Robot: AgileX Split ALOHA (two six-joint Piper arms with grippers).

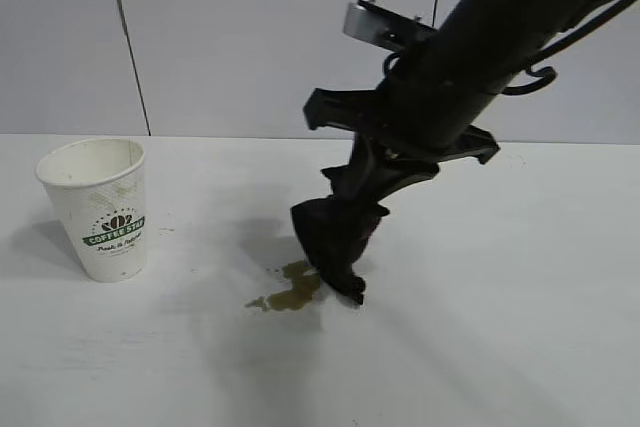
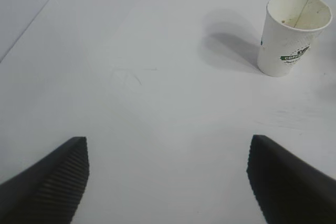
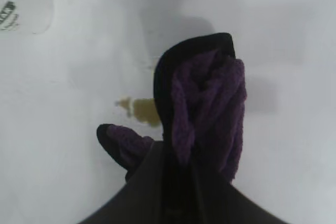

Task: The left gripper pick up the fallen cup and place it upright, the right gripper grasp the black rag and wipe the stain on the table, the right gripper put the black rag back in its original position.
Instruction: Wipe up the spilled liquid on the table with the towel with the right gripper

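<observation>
The small black rag with dark purple patches [image 1: 335, 237] hangs bunched at centre frame, pinched in the right arm's black two-fingered claw [image 1: 362, 199], its lowest corner at the right edge of the olive-brown puddle of stain [image 1: 290, 292]. The white paper cup with a green logo [image 1: 100, 207] stands upright at left on the plain white worktop [image 1: 520, 327]. In its wrist view, the left claw [image 2: 168, 182] is spread wide and empty above the bare worktop.

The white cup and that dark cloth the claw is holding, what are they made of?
The white cup with green logo looks like matte paper, with a thin rolled rim. The black and purple rag, held by the right gripper, looks like soft fuzzy fabric, perhaps microfibre; it bunches and droops.
</observation>
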